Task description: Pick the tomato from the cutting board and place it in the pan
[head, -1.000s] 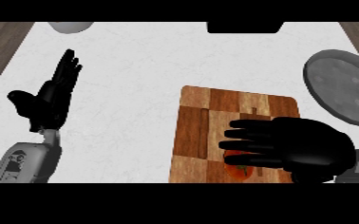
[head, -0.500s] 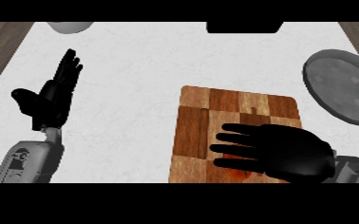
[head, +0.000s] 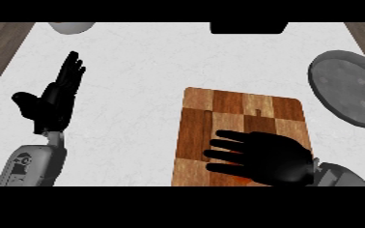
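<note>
Right hand [head: 274,162], fingers spread, was laid over one cutting board [head: 242,125]; a red sliver of one tomato [head: 239,177] showed beneath. One pan [head: 342,92] lay at two o'clock. Left hand [head: 53,101] rested open at nine o'clock.

The tomato [head: 239,178], a red sliver mostly hidden, lies on the checkered wooden board [head: 235,111]; the grey round pan [head: 341,89] sits at 2 o'clock.
</note>
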`<control>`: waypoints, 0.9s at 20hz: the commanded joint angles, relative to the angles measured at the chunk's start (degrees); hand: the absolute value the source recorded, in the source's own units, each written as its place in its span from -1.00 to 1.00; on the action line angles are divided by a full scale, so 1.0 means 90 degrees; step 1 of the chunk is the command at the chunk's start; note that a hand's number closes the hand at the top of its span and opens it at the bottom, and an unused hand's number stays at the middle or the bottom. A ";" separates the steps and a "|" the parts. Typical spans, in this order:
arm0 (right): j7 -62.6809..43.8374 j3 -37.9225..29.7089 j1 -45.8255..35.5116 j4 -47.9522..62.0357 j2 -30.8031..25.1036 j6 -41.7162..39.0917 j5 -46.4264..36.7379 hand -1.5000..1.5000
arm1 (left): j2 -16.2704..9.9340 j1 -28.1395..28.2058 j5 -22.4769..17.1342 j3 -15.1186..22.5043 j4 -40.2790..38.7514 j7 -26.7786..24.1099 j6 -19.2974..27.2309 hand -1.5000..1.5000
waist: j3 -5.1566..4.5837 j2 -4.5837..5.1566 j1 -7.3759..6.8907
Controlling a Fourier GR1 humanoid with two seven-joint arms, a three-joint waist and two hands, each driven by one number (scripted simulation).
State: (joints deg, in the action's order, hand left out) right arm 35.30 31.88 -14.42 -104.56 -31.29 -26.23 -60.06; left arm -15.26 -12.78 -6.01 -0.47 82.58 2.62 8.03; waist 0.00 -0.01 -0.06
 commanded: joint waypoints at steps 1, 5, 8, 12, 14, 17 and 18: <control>-0.0104 0.0166 0.0269 -0.0181 0.0272 -0.0112 -0.0527 -1.00 | -0.0077 -0.0016 0.0037 -0.0176 0.0393 0.0425 -0.0018 0.00 | 0.0001 -0.0006 0.0002; 0.0263 -0.0152 -0.0157 0.0567 0.0472 0.0002 -0.0853 -1.00 | 0.0144 0.0100 0.0275 -0.0136 -0.0006 -0.0090 -0.0065 0.00 | 0.0000 0.0002 -0.0004; 0.0084 0.0253 0.0081 0.0837 0.0779 0.0178 -0.1329 -1.00 | 0.0102 0.0190 0.0157 -0.0208 0.0169 0.0046 -0.0265 0.00 | 0.0000 0.0000 -0.0010; 0.0405 0.0031 0.0127 0.0681 0.0617 -0.0153 -0.1400 -1.00 | 0.0269 0.0155 0.0353 -0.0161 0.0337 0.0182 -0.0128 0.00 | 0.0000 -0.0003 -0.0003; 0.0627 0.0183 0.0004 0.0944 0.0720 0.0077 -0.1463 1.00 | 0.0046 -0.0151 0.0152 -0.0477 -0.0145 0.0124 -0.0396 0.00 | 0.0000 0.0004 0.0004; 0.1084 0.0510 -0.0117 0.1406 0.0670 0.0848 -0.1643 1.00 | 0.0230 -0.0005 0.0228 -0.0230 0.0515 0.0512 -0.0203 0.00 | 0.0003 0.0005 -0.0037; 0.1286 0.0246 -0.0136 0.0901 0.0452 0.0504 -0.1413 1.00 | 0.0378 0.0115 0.0433 -0.0159 0.0150 -0.0007 -0.0150 0.00 | 0.0000 0.0003 0.0001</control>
State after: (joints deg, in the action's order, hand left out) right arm 41.55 34.37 -14.57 -96.18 -26.37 -21.78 -72.50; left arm -13.52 -12.33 -3.58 -2.56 85.15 4.74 6.01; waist 0.01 -0.01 -0.18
